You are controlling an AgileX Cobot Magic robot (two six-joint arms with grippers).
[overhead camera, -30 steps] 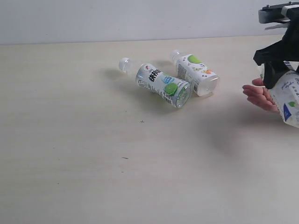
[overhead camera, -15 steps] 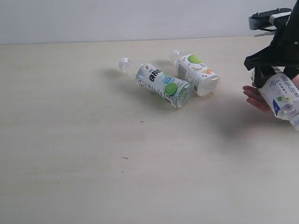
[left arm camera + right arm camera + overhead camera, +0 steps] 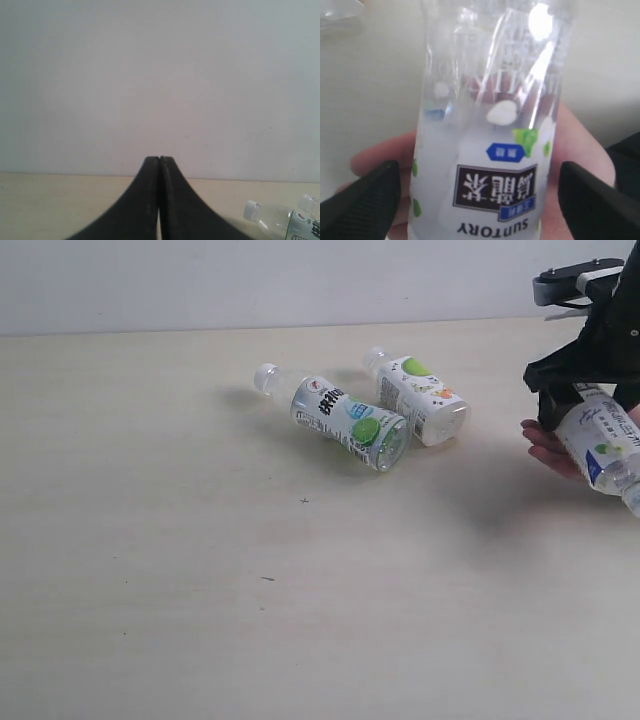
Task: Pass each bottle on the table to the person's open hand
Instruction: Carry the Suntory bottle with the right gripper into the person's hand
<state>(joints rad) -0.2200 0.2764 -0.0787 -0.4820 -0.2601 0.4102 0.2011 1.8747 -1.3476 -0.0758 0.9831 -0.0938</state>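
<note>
light: bright, even | shadows: soft | bottle (image 3: 490,145): glare (close-up blurred)

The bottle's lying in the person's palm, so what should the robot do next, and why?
Probably lift the right hand up and away. Its fingers stand apart on either side of the bottle, which rests on the palm, so the handover looks done. Two more bottles lie on the table to fetch.

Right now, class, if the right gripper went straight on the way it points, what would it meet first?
The right gripper would first meet the Suntory bottle, lying between its open jaws; the person's open hand sits right behind the bottle. How much gap remains is unclear.
</note>
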